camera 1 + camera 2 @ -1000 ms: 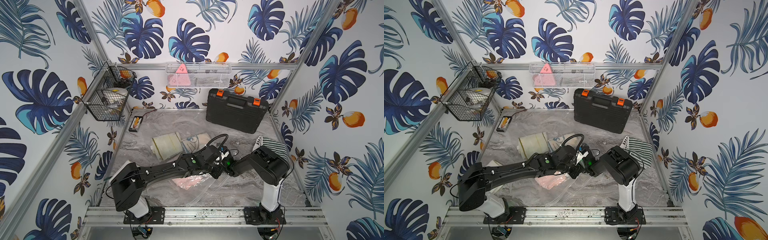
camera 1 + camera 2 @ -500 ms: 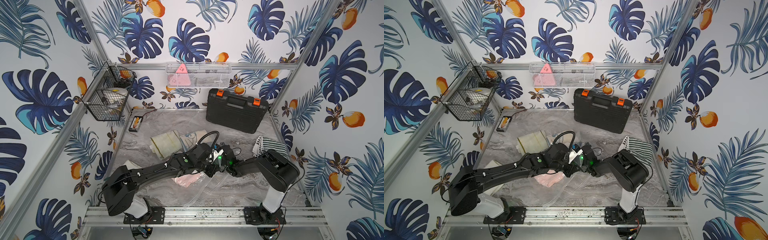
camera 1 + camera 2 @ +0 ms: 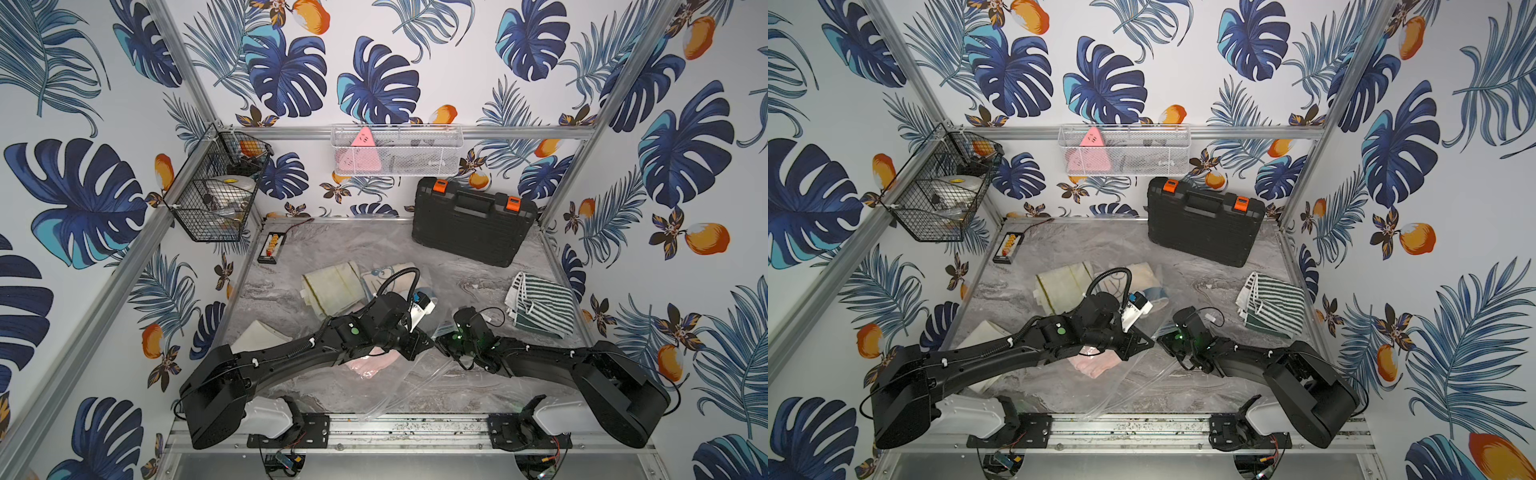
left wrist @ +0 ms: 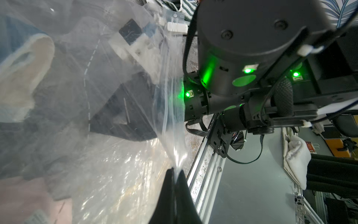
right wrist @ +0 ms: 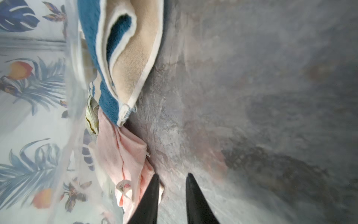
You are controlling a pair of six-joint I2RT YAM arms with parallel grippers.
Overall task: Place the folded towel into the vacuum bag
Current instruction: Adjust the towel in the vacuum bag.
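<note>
Right arm [image 3: 540,361] has stretched flatter. Right gripper [image 5: 172,180] narrowly parted, empty. Left gripper [image 4: 175,174] pinches vacuum bag [image 4: 116,164] rim. Advise holding the mouth up and nudging the pink towel [image 3: 370,365], at nine o'clock, deeper.

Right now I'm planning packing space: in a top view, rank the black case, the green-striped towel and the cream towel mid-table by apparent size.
1. black case: clearly largest.
2. green-striped towel and cream towel: they look about alike, so I won't rank them.
</note>
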